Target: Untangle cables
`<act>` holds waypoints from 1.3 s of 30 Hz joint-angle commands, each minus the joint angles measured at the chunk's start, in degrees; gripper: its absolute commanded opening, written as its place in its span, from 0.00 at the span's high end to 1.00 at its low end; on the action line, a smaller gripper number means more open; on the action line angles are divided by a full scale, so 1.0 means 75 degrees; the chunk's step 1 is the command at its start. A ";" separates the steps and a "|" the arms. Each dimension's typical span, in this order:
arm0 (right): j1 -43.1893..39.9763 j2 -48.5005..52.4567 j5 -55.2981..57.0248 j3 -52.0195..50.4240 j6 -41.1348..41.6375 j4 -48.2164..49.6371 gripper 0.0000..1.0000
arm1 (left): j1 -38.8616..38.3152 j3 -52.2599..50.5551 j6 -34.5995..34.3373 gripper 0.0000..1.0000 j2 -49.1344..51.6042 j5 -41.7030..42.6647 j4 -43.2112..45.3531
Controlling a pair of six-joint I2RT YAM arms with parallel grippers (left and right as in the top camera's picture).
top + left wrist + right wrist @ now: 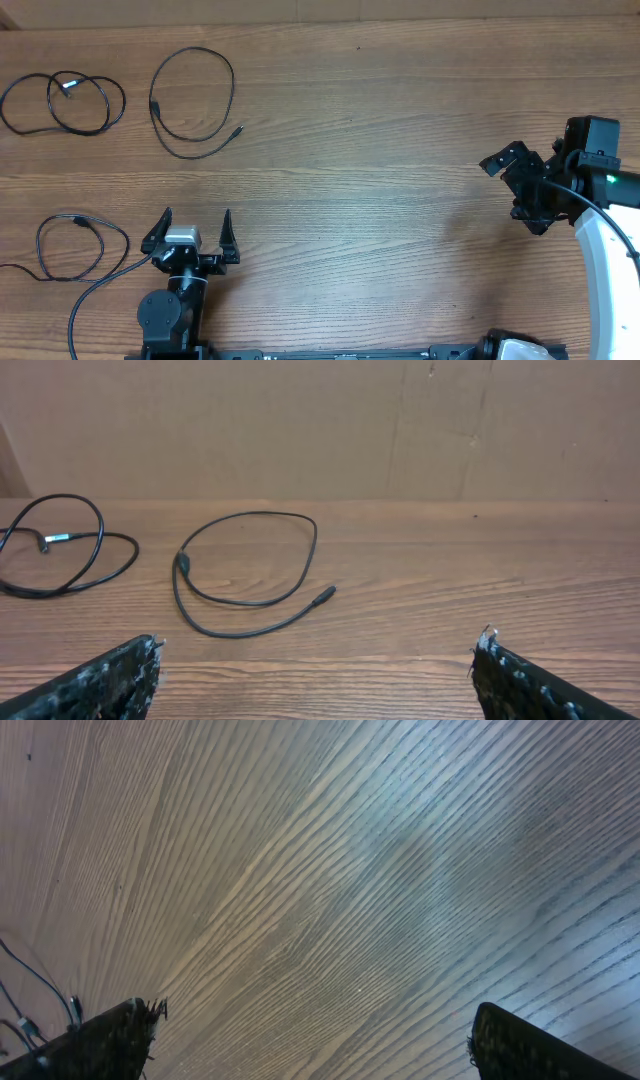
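Note:
Three thin black cables lie apart on the left of the wooden table. One is a doubled loop at the far back left. A second is a single open loop with its plug end pointing right. The third is coiled at the front left, beside the left arm. My left gripper stands open well above the table, nearer than the single loop, with nothing between its fingers. My right gripper is open far to the right over bare wood.
A thicker black wire runs from the left arm's wrist toward the front edge, close to the front-left cable. A brown wall closes off the back of the table. The right arm's white link sits at the right edge.

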 commanded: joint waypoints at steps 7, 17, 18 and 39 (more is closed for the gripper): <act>0.0029 0.0023 -0.0006 0.0131 0.0017 0.0032 0.00 | -0.0050 -0.0099 -0.0134 0.00 -0.0096 -0.0076 0.0035; 0.0029 0.0023 -0.0006 0.0131 0.0015 0.0029 0.00 | -0.0052 -0.0099 -0.0134 0.01 -0.0093 -0.0076 0.0029; 0.0029 0.0023 -0.0006 0.0131 0.0017 0.0029 0.00 | -0.0052 -0.0099 -0.0134 0.00 -0.0093 -0.0076 0.0026; 0.0134 -0.2879 0.0000 0.0117 0.0015 -0.1355 0.00 | -0.0052 -0.0099 -0.0134 0.01 -0.0093 -0.0076 0.0029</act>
